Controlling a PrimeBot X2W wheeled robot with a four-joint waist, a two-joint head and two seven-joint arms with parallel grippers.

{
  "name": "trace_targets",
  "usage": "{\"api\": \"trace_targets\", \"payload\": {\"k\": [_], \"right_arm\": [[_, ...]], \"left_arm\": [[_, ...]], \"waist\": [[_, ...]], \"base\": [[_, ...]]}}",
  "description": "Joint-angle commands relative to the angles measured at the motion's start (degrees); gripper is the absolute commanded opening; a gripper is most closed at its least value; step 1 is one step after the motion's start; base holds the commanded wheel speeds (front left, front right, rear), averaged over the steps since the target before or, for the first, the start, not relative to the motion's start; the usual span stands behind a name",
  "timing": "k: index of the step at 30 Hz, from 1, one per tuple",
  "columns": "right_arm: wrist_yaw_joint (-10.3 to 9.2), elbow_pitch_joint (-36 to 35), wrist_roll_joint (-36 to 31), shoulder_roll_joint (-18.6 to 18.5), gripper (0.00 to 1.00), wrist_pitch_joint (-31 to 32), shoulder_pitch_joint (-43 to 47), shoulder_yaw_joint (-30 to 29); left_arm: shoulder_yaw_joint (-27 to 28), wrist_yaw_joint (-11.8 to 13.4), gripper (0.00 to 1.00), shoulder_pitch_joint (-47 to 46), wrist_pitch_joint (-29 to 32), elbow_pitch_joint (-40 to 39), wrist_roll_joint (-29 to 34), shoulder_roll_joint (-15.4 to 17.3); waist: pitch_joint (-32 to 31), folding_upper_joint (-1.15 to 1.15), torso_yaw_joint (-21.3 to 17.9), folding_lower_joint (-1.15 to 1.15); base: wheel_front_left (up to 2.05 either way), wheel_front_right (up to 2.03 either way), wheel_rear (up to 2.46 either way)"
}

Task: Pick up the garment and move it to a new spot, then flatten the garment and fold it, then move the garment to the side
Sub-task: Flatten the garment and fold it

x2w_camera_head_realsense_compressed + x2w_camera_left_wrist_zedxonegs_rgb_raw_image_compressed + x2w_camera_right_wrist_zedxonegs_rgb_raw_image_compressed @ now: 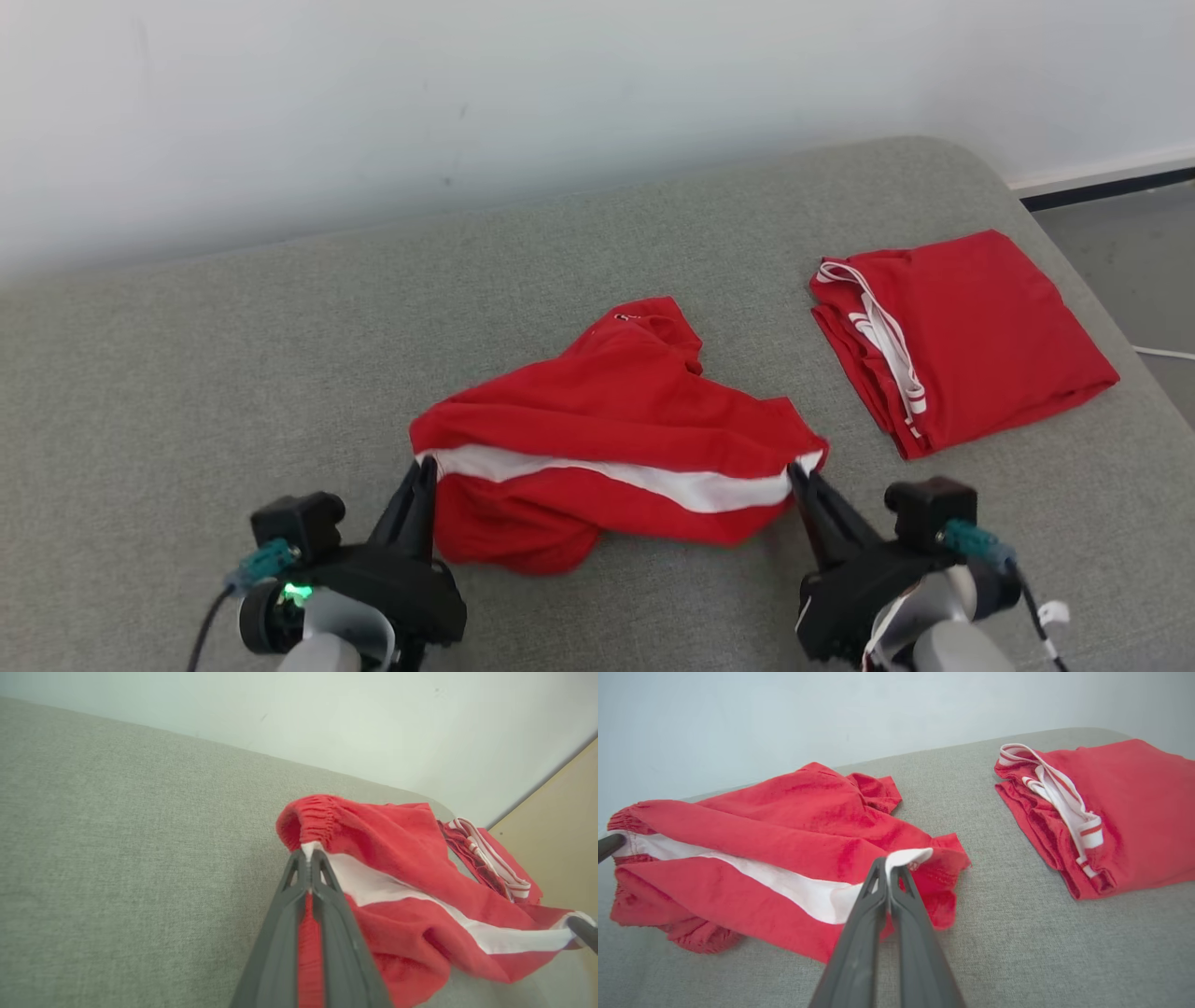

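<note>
The garment [616, 429] is a pair of red shorts with a white side stripe, lying crumpled at the middle of the grey cushion. My left gripper [428, 464] is shut on its left end, pinching the white stripe just below the gathered waistband [312, 820]. My right gripper [795, 469] is shut on the right end, where the stripe meets the hem [908, 856]. In the left wrist view the garment [420, 896] spreads to the right of my left gripper [308, 855]. In the right wrist view the garment [761, 858] spreads to the left of my right gripper [888, 868].
A second red garment [966, 331] with white trim lies folded at the cushion's right end, also visible as the folded garment [1120, 812] in the right wrist view. The grey cushion [233, 373] meets a white wall behind; its right edge drops to the floor [1139, 261].
</note>
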Motion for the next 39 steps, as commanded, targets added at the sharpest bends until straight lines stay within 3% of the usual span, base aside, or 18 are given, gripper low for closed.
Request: {"api": "trace_targets", "payload": {"k": [1,7,16,20,24,31,36,39], "right_arm": [[-0.17,-1.60,0.64,-0.92,0.00,0.64,-1.21,-0.03],[-0.17,-7.99,3.07,-3.68,0.00,3.48,-6.05,0.20],[-0.16,-15.80,8.11,-7.02,0.00,7.30,-18.62,0.37],[-0.16,-16.05,11.41,-7.77,0.00,8.83,-25.99,1.06],[-0.17,-11.64,13.93,-7.35,0.00,8.60,-35.40,1.89],[-0.16,0.44,10.24,-6.07,0.00,1.13,-55.24,1.82],[-0.17,7.62,7.16,-5.12,0.00,-8.78,-67.59,-2.89],[-0.17,9.62,4.71,-4.84,0.00,-11.23,-72.78,-6.91]], "left_arm": [[0.62,-0.50,0.00,-1.01,0.30,-1.61,-2.41,-0.02],[1.56,-1.45,0.00,-4.85,5.19,-7.45,-11.26,-0.20],[2.53,-1.65,0.00,-15.92,14.16,-15.31,-17.26,0.11],[4.46,-0.36,0.00,-23.07,17.27,-17.44,-19.78,0.36],[6.55,1.06,0.00,-31.33,18.44,-17.72,-19.51,2.52],[8.79,3.17,0.00,-48.20,13.80,-15.16,-13.64,7.42],[11.30,1.28,0.00,-58.96,4.41,-13.76,-12.10,7.87],[12.35,-0.08,0.00,-63.53,-0.16,-13.33,-11.68,8.04]], "waist": [[-0.33,-0.01,0.35,0.00],[0.21,-0.01,1.17,0.00],[3.97,-0.01,1.84,0.00],[7.37,-0.01,2.15,0.00],[13.35,-0.01,1.32,0.00],[26.71,-0.01,0.59,0.00],[32.60,-0.01,1.26,0.00],[34.60,-0.01,1.91,0.00]], "base": [[0.00,0.00,0.00],[0.00,0.00,0.00],[0.00,0.00,0.00],[0.00,0.00,0.00],[0.00,0.00,0.00],[0.00,0.00,0.00],[0.00,0.00,0.00],[0.00,0.00,0.00]]}}
